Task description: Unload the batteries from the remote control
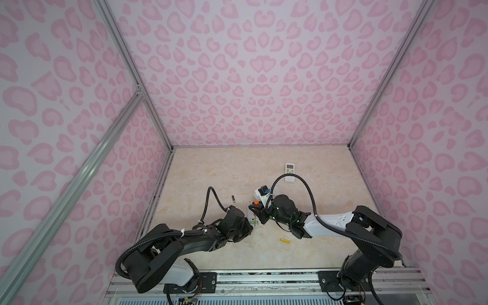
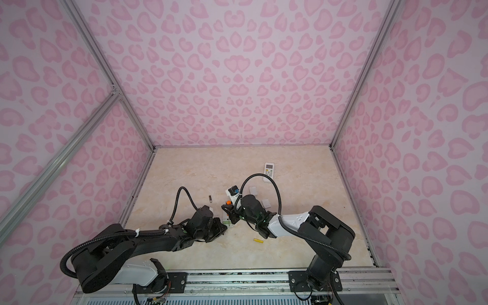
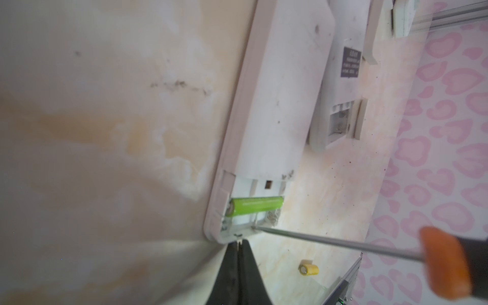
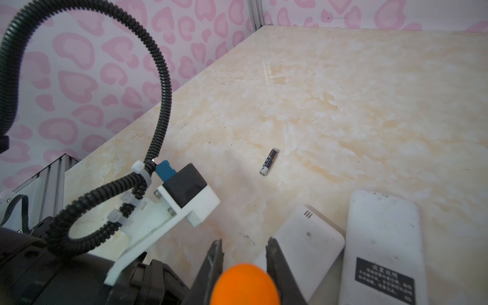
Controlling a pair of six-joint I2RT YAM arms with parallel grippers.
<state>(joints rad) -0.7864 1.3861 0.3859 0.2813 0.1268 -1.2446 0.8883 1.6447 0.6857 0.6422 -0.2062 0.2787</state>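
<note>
1. Overhead, in both top views, a pale marble-patterned table [image 1: 211, 171] forms the floor of a booth; walls [image 1: 250, 79] printed with pink heart-like blotches rise on three sides, joined by aluminium frame posts [image 1: 126, 60]; a metal rail [image 1: 264, 280] along the near edge carries both arm bases.
2. The left hand [image 3: 239, 244] has its fingers pressed together, tips against the end of the remote [image 3: 277, 105]; that remote lies back-up with its compartment uncovered; the green battery [image 3: 256, 206] sits in the compartment just beyond those fingertips.
3. The right hand [image 4: 245, 245] is clamped on the orange handle of the screwdriver [image 3: 330, 242]; the shaft slants to the compartment, its tip at the rim between the green battery and the left fingertips.
4. The yellow battery [image 1: 285, 240] lies on bare table near both hands, on the side toward the arm bases; the black battery [image 4: 269, 161] lies on the table beyond the left hand, well apart from it.
5. A second remote [image 3: 340, 87] lies back-up just beside the first, on the right hand's side; a third remote [image 1: 289, 173] lies face-up far beyond the right hand, toward the back wall; white covers [image 2: 253, 189] lie behind the right hand.
6. Dark specks and smudges mark the table around the remotes.
</note>
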